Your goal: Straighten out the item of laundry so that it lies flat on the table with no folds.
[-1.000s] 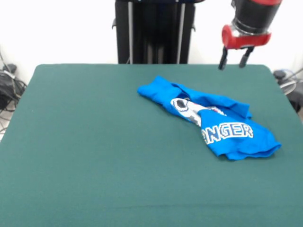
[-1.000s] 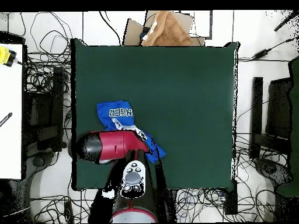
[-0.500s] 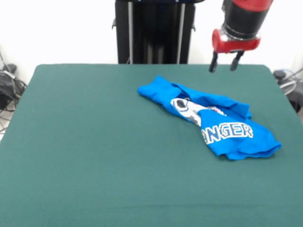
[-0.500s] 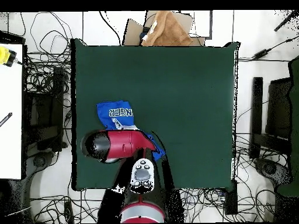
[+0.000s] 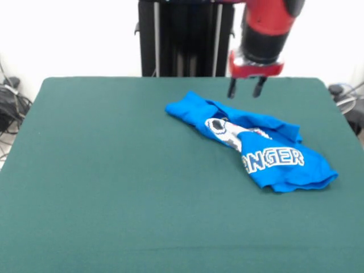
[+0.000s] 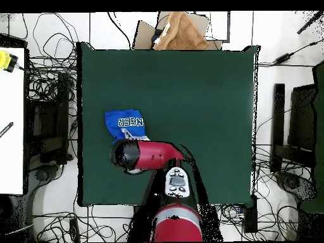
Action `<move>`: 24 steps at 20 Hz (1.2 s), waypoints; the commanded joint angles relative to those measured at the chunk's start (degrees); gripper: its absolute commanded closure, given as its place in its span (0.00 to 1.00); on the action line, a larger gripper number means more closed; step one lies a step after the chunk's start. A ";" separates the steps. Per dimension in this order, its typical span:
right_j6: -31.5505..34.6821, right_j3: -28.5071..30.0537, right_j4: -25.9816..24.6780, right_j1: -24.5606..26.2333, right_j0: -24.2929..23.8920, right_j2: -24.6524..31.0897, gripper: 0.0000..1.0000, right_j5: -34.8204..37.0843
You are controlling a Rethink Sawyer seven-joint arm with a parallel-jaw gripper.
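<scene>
The gripper [image 5: 245, 87] hangs with fingers spread, holding nothing, above the far end of the crumpled blue T-shirt [image 5: 256, 149] on the green table [image 5: 102, 187]

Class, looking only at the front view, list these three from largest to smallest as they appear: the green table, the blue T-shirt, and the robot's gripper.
1. The table, by far the largest.
2. The T-shirt, crumpled on it.
3. The gripper, its two fingers apart; it looks smallest, hanging farther from the camera than the shirt.

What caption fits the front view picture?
Open gripper hangs above a crumpled blue T-shirt on the green table.
</scene>
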 commanded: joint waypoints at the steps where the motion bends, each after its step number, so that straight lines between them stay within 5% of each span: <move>1: 7.65 3.15 -3.29 12.09 -7.06 6.37 0.00 -20.99; 10: 8.97 1.26 -8.22 20.41 -8.60 6.43 0.00 -35.77; 24: 8.20 -0.16 -8.25 20.84 -8.86 7.54 0.00 -33.34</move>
